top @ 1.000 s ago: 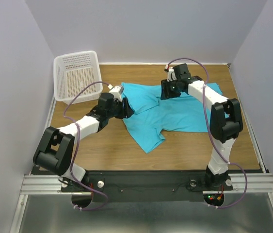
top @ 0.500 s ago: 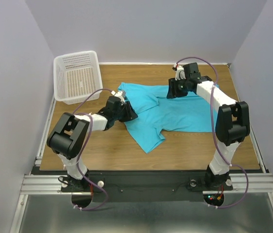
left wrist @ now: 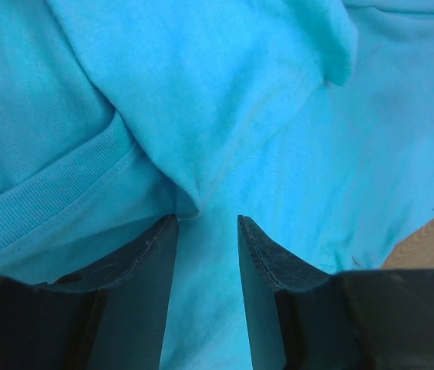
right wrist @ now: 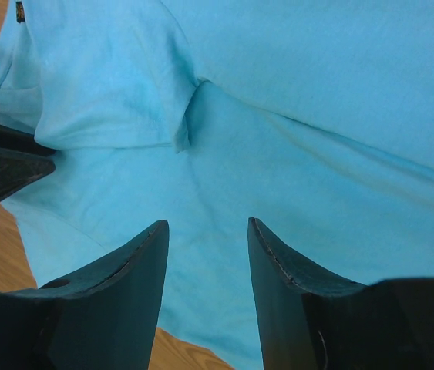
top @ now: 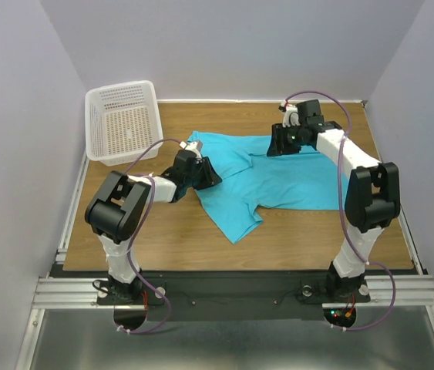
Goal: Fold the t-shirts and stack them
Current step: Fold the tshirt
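Since one second ago, the elbow of my left arm has drawn back toward its base, while my left pincer (top: 210, 179) has moved down to the cloth and slightly sideways. My right pincer (top: 274, 148) has shifted slightly to the right along the far side of the garment.

Task item: one turquoise short-sleeved cloth t-shirt (top: 286, 181) lies spread out on the brown wooden surface (top: 170, 231), from the middle toward the right. One sleeve points at the near edge. The left part is creased and folded over.

Left pincer: it sits at the left end of the t-shirt, beside the ribbed crew collar (left wrist: 39, 204). In the left wrist view my two fingers (left wrist: 143, 285) stand apart with a narrow gap, and cloth shows between them. A raised fold ends just at the tip of one finger. The pincer is released and grasps nothing.

Right pincer: it hangs low over the far side of the t-shirt. In the right wrist view my fingers are spread wide with flat cloth between them, so the pincer is released. A folded flap of cloth (right wrist: 116, 85) lies beyond the tips. The small dark neck label (right wrist: 20, 11) shows at the top left corner.

A white plastic mesh basket (top: 124, 123) stands at the far left corner of the surface, apart from the t-shirt.
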Tool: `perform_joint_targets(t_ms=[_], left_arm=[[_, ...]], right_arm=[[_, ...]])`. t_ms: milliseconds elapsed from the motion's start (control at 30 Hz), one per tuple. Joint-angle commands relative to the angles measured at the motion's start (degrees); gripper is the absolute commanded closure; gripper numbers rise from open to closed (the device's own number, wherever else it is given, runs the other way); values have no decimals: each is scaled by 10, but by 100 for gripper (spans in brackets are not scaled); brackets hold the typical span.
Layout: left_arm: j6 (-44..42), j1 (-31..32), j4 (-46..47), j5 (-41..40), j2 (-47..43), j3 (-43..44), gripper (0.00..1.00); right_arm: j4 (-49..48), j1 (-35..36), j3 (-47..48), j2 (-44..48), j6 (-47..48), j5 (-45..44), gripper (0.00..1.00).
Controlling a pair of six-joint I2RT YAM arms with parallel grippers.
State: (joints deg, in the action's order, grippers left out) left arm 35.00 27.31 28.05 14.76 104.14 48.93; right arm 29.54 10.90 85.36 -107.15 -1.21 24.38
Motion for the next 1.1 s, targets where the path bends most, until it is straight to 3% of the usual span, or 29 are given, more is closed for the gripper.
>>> perform_joint_targets(t_ms=[0, 433, 667, 800, 1067], left_arm=[[0, 4, 17, -11, 2, 19, 53], [-30, 5, -9, -40, 26, 54, 56], [-22, 8, -8, -13, 18, 51, 66], [-6, 8, -8, 19, 1, 45, 84], [69, 0, 7, 111, 6, 50, 90]], right_arm=[[-21, -11, -1, 37, -12, 20, 49], [-26, -19, -5, 41, -18, 30, 49], [-28, -25, -6, 44, -20, 33, 49], [-29, -26, -6, 44, -23, 35, 50], [-31, -29, -10, 50, -23, 38, 50]])
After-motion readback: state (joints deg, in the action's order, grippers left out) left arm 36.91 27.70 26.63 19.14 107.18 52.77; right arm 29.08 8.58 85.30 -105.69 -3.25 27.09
